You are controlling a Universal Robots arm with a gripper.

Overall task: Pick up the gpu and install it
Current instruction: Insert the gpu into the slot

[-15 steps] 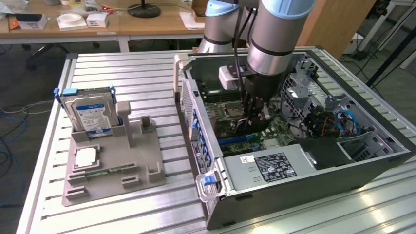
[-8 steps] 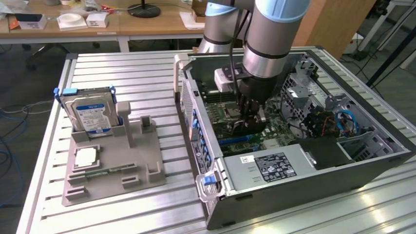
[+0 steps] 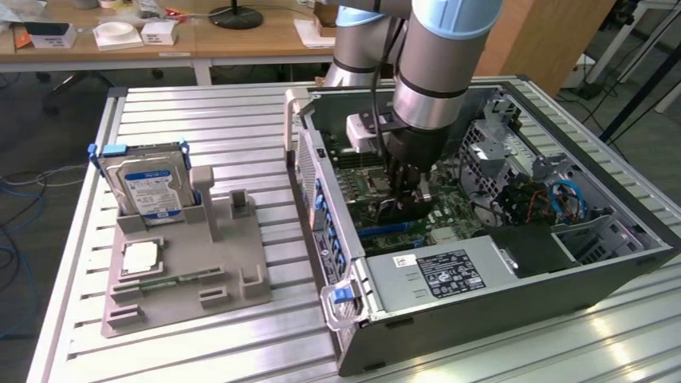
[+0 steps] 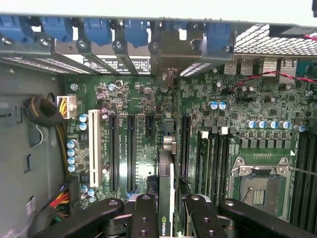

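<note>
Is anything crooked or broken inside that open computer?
Nothing stands out. The gripper holds the gpu on edge, straight along the motherboard slots, not tilted. The computer case lies open on its side. Outside it, the hard drive stands upright in its grey holder.

I take this for a robotics lab. My bench (image 3: pixel 213 120) is slatted aluminium rail rather than furniture. On it lies an opened computer case (image 3: pixel 511 311), its green circuit board (image 4: pixel 143 99) bare, with my hand (image 3: pixel 403 206) down inside. On the exterior view's left, a grey holder (image 3: pixel 181 271) props a hard drive (image 3: pixel 149 183) upright. At the far side, wooden desks (image 3: pixel 245 40) carry small white boxes (image 3: pixel 117 33) and a black lamp base (image 3: pixel 235 16). Loose blue cable (image 3: pixel 21 179) trails on the floor.
</note>
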